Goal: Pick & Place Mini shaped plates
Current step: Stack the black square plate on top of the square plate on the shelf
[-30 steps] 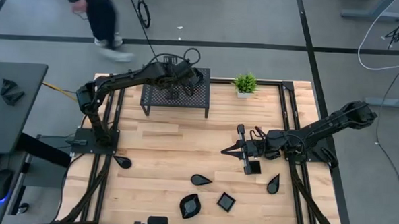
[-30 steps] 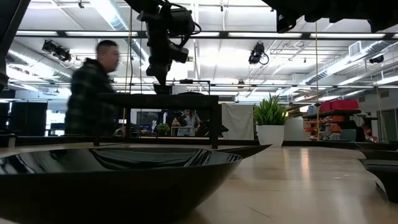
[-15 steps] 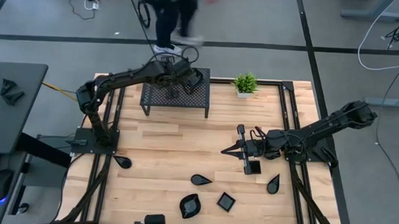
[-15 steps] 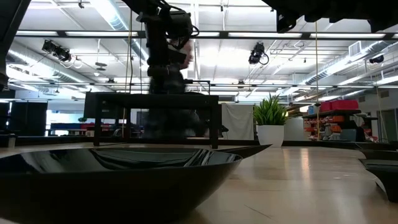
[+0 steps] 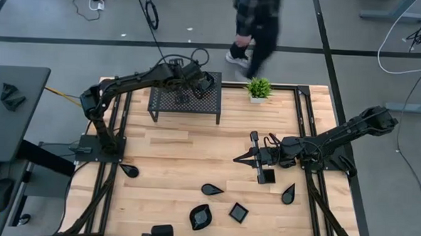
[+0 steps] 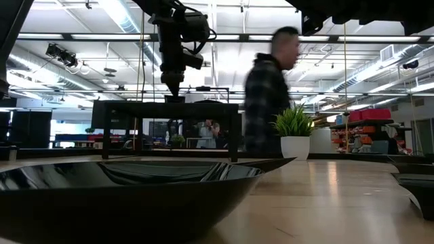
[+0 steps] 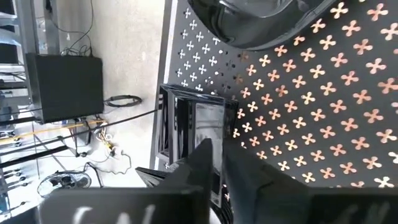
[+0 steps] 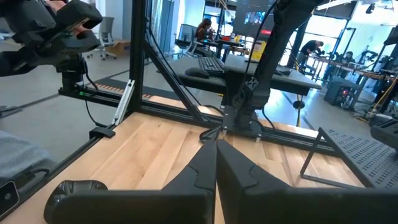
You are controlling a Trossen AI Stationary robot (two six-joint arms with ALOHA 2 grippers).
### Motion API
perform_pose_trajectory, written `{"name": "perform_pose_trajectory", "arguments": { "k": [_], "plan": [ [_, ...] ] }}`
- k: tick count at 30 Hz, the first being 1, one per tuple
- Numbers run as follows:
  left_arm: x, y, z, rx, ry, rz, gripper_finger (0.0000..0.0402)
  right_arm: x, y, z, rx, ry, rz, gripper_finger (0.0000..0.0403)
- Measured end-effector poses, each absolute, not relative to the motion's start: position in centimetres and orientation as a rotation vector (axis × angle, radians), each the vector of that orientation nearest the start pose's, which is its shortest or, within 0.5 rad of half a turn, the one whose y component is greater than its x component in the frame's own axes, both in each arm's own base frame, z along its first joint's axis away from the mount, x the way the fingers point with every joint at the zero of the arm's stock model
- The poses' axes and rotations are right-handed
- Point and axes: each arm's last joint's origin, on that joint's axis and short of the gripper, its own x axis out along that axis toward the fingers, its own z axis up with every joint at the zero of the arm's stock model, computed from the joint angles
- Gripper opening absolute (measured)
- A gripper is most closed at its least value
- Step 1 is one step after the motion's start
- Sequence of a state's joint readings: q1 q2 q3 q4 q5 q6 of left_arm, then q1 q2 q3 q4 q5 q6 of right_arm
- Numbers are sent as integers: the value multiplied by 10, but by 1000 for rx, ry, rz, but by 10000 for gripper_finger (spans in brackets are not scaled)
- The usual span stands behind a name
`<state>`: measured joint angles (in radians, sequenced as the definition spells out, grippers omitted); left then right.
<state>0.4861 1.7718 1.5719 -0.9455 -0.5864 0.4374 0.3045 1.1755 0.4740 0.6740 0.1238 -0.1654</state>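
One small glossy black square plate (image 7: pixel 198 144) is tilted at the left gripper's fingertips, which are just starting to open over the black perforated metal rack (image 5: pixel 204 102), while the right gripper (image 5: pixel 253 158), fingers together, waits mid-table.

Grey floor (image 5: pixel 44 25), bright ceiling lights (image 6: pixel 129 13)

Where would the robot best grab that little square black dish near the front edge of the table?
Probably by its raised rim. The square plate lies flat on the table, turned like a diamond, with clear wood all around. So a pincer would come straight down from above and close across one thin rim edge, since the shallow dish offers nothing else to hold.
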Motion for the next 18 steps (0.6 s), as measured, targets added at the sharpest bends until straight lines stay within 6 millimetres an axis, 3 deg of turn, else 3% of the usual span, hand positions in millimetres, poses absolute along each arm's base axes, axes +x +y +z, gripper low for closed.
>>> {"name": "perform_pose_trajectory", "arguments": {
  "k": [6, 11, 15, 18],
  "plan": [
    [312, 184, 290, 417, 1392, 709, 109, 231, 69, 232, -168, 12, 182, 11],
    [304, 180, 304, 375, 1334, 693, 145, 231, 69, 233, -167, 8, 182, 11],
    [296, 180, 317, 312, 1260, 667, 146, 231, 69, 233, -169, 2, 182, 11],
    [289, 186, 320, 229, 1219, 650, 117, 231, 69, 233, -168, -1, 182, 11]
  ]
}}
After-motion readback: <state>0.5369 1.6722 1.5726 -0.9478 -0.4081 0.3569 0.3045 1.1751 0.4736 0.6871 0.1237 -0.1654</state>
